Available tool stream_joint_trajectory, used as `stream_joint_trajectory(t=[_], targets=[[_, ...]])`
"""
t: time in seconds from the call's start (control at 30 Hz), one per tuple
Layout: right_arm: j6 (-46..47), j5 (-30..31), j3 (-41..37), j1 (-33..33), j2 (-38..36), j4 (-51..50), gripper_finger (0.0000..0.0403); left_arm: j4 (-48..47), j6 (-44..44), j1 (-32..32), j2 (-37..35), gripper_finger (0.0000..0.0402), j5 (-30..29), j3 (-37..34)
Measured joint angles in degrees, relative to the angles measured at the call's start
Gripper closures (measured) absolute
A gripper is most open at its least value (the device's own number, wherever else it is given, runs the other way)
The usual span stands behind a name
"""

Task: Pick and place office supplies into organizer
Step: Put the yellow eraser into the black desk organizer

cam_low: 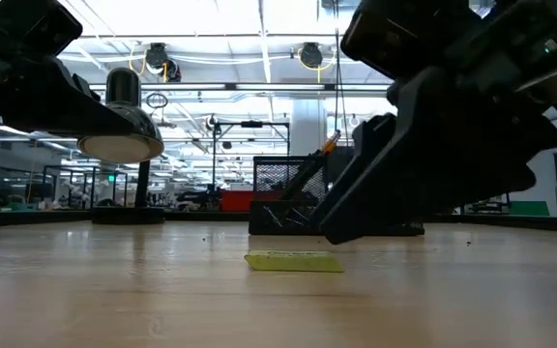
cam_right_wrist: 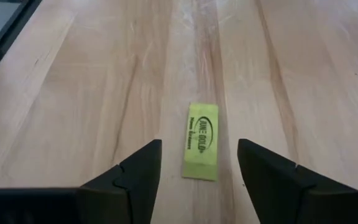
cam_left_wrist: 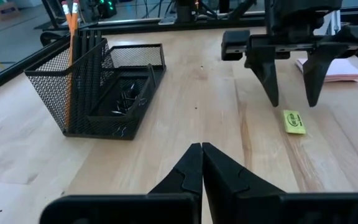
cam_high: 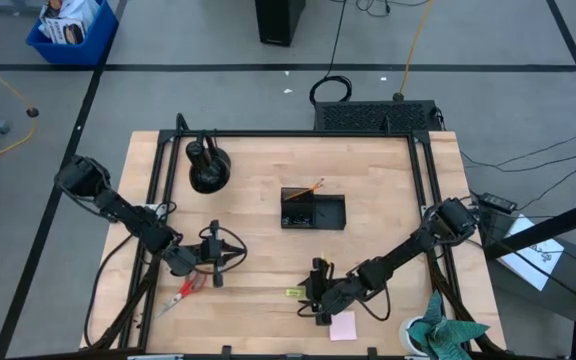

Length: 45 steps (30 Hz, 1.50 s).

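The small yellow-green tag (cam_right_wrist: 201, 141) lies flat on the wood near the table's near edge (cam_high: 294, 292). My right gripper (cam_right_wrist: 199, 148) is open; its two fingers stand on either side of the tag's near end without touching it, as the right wrist view shows. My left gripper (cam_left_wrist: 202, 152) is shut and empty, hovering left of centre (cam_high: 238, 255) and pointing toward the organizer. The black mesh organizer (cam_high: 313, 210) stands mid-table with the orange pencil (cam_left_wrist: 71, 56), black pens and small clips (cam_left_wrist: 126, 99) in it. The red-handled scissors (cam_high: 181, 293) lie below the left arm. The pink notepad (cam_high: 343, 325) lies by the right gripper.
A round black dome-shaped object (cam_high: 208, 168) stands at the far left of the table. A teal-leaved plant in a white pot sits at the near right corner. A black frame rail (cam_high: 268, 133) borders the table. Bare wood lies between the tag and the organizer (cam_left_wrist: 98, 87).
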Motion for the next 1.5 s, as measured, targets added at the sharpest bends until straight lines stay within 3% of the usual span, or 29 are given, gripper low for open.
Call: stream_joint_trajectory(t=[0.57, 0.87, 1.03, 1.3, 1.5], targets=[[0.5, 0.0, -1.8, -0.3, 3.0, 5.9, 0.0195, 0.1, 0.2, 0.0, 0.0, 0.0385, 0.0, 0.0], [0.6, -3.6, -1.5, -2.3, 6.2, 10.3, 0.0200, -0.1, 0.6, 0.0, 0.0, 0.0385, 0.0, 0.0], [0.9, -4.2, -1.5, -2.3, 6.1, 7.8, 0.0241, -0.7, 0.6, 0.0, 0.0, 0.0385, 0.0, 0.0], [1.0, -4.2, -1.6, -2.5, 6.1, 5.5, 0.0368, -0.7, 0.1, 0.0, 0.0, 0.0385, 0.0, 0.0], [-1.2, -3.1, -1.7, -2.3, 5.6, 7.2, 0.0380, -0.7, 0.1, 0.0, 0.0, 0.0385, 0.0, 0.0]])
